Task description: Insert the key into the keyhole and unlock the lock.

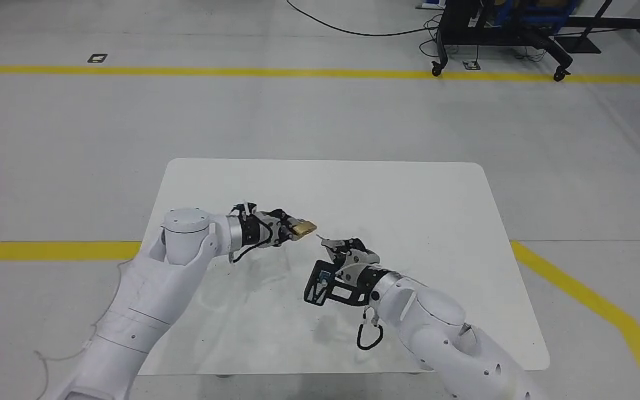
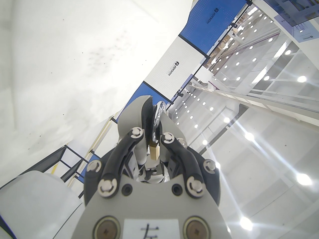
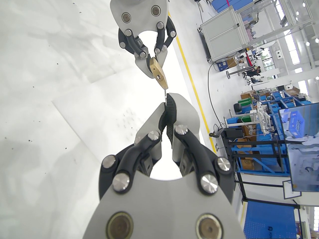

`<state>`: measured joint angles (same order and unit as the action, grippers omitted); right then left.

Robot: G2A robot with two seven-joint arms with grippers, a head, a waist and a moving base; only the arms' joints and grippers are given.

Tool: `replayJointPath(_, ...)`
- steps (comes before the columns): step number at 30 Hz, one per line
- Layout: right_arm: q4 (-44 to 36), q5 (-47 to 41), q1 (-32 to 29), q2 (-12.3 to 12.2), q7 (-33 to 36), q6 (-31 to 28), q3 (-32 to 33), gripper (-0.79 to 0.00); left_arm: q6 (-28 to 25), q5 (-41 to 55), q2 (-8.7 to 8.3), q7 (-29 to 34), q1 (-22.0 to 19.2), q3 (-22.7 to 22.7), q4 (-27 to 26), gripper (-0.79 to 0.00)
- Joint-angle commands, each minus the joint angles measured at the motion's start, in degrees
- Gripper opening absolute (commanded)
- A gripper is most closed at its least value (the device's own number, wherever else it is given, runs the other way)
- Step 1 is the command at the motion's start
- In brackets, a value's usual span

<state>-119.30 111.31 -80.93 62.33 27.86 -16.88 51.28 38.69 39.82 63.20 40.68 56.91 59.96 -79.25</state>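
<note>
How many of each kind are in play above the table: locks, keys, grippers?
Locks: 1, a brass padlock, held by the left gripper.
Keys: 1, a thin key, held by the right gripper, its tip at the padlock.
Grippers: 2, both shut.
Total: 4.

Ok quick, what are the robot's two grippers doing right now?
Left gripper: shut on the lock.
Right gripper: shut on the key.

The small brass padlock (image 3: 158,73) in the left gripper (image 3: 152,69) stands right before the thin silver key (image 3: 165,93) in the right gripper (image 3: 168,104).
</note>
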Motion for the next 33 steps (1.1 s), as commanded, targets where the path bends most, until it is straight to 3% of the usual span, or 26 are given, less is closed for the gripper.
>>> replayJointPath(1,0.3,5.8,0.0,0.1,2.7,-0.4,-1.5,-0.785,0.3,-0.4,0.04,0.2,-0.3,-0.5,0.2,-0.785)
replayJointPath(13,1.3,9.2,3.1,2.5,7.8,-1.1,-7.3,-0.785,1.2,-2.4,-0.23,2.3,-1.1,-1.2,0.7,-0.785)
replayJointPath(33,3.9,11.0,5.0,5.3,10.9,-1.5,-9.1,-0.785,1.4,-3.5,-0.44,2.7,-1.4,-1.7,0.7,-0.785)
